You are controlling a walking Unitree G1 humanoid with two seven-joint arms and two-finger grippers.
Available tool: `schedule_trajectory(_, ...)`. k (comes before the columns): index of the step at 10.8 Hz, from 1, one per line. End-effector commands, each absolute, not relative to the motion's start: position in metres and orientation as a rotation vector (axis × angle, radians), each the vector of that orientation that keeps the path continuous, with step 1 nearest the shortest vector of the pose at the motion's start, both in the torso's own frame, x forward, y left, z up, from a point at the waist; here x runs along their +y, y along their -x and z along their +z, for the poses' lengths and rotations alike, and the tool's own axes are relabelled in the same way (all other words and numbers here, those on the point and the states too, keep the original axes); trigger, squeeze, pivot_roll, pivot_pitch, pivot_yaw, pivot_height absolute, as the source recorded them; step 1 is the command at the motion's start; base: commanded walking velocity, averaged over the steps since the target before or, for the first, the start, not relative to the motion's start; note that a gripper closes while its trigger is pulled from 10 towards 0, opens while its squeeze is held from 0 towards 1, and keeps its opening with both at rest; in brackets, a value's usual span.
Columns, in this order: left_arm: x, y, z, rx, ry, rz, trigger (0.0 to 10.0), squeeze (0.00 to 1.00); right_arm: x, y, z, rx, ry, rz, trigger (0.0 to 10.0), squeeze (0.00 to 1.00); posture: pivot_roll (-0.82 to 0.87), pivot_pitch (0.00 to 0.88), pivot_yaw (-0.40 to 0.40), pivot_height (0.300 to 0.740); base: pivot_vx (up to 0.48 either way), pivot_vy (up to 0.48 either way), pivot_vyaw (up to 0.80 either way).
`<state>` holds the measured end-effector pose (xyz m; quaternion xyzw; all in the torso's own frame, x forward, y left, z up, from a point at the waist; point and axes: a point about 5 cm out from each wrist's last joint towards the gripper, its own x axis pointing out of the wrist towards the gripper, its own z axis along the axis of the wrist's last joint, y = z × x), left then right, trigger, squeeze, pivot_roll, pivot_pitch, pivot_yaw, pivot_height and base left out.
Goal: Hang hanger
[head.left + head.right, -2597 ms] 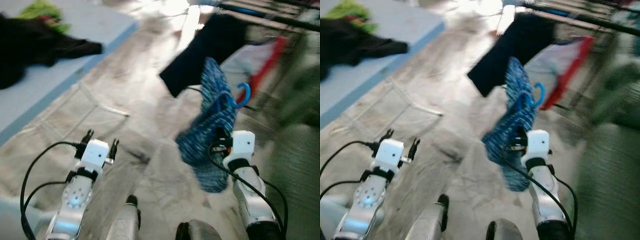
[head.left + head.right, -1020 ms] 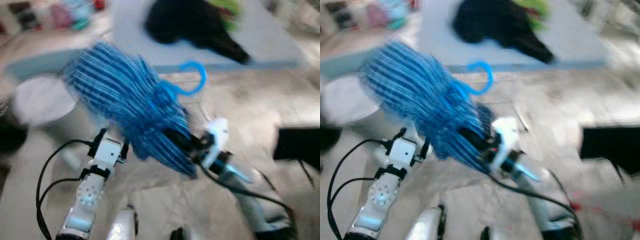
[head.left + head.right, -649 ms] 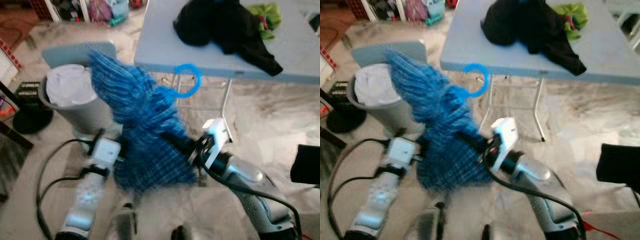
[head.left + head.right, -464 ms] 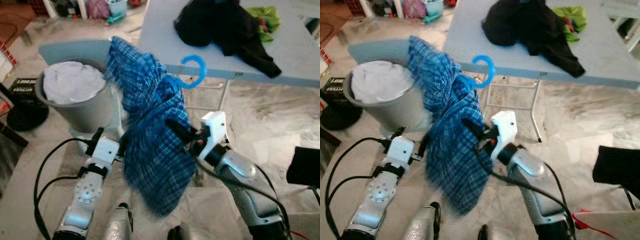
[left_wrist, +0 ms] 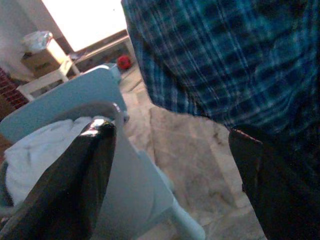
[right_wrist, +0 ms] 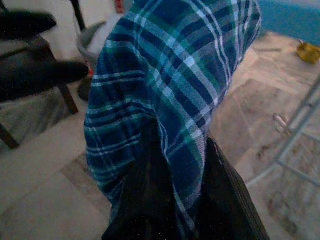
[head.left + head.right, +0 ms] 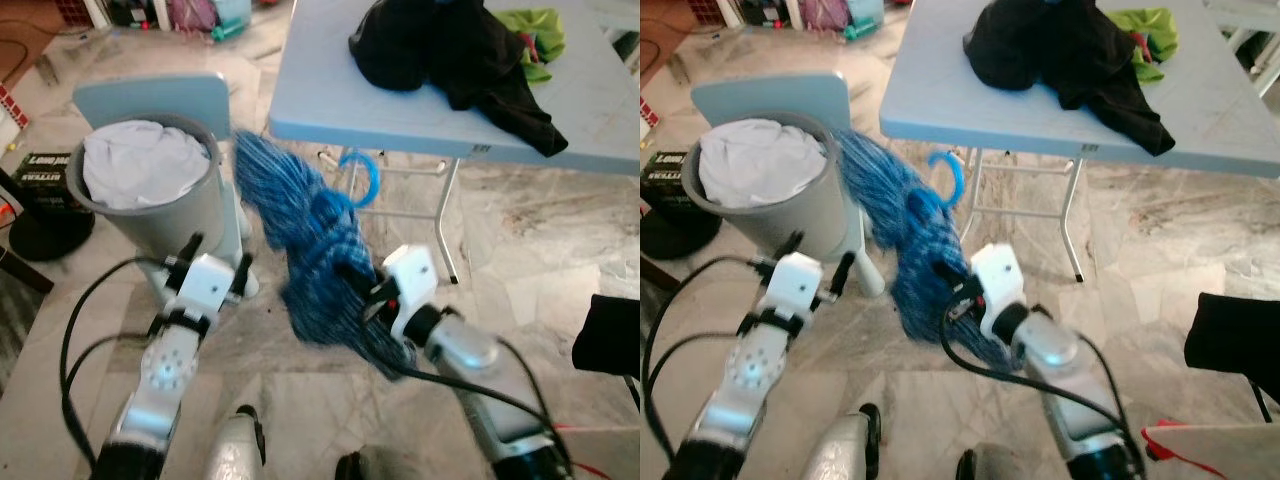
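Right gripper (image 7: 358, 285) clamps your blue plaid shirt (image 7: 305, 250) on its blue plastic hanger (image 7: 360, 180); left gripper (image 7: 215, 257) is open, empty.

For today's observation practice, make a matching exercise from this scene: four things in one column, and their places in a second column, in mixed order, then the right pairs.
Things:
1. blue plaid shirt on a blue plastic hanger
2. crumpled white cloth
3. black garment
4. bright green cloth

Places:
A. inside the grey round bin
B. heaped on the light blue folding table
C. held by the right gripper
D. behind the black heap, at the table's far side

Pairs: 1-C, 2-A, 3-B, 4-D
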<state>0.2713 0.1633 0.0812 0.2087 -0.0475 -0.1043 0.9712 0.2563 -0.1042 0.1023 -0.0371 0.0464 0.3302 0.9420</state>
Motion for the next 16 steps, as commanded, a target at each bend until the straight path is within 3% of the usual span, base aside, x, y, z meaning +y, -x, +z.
schedule_trajectory(1,0.159,-0.273,0.079,-0.092,-0.436,-0.264,10.0,0.00,-0.097,-0.260,0.110,0.051,0.069,0.684,10.0,0.00,0.07,0.161,-0.066,0.740,0.000,0.000,0.00)
schedule_trajectory(6,0.140,-0.297,0.087,-0.148,-0.453,-0.294,10.0,0.00,-0.080,-0.247,0.133,0.013,-0.077,0.854,10.0,0.00,0.05,0.166,-0.065,0.740,0.000,0.000,0.00)
schedule_trajectory(11,0.138,-0.301,0.083,-0.142,-0.441,-0.305,10.0,0.00,-0.070,-0.230,0.141,0.051,-0.170,1.006,10.0,0.00,0.04,0.171,-0.069,0.740,0.000,0.000,0.00)
schedule_trajectory(12,0.141,-0.302,0.084,-0.144,-0.424,-0.298,4.6,0.00,-0.071,-0.228,0.143,0.053,-0.167,1.021,10.0,0.00,0.04,0.170,-0.071,0.740,0.000,0.000,0.00)
schedule_trajectory(13,0.145,-0.303,0.085,-0.148,-0.411,-0.294,0.0,0.00,-0.075,-0.230,0.142,0.060,-0.147,1.014,10.0,0.00,0.04,0.171,-0.073,0.740,0.000,0.000,0.00)
schedule_trajectory(16,0.177,-0.304,0.094,-0.160,-0.432,-0.188,0.0,0.00,-0.104,-0.233,0.126,0.126,0.020,0.983,10.0,0.00,0.04,0.174,-0.080,0.740,0.000,0.000,0.00)
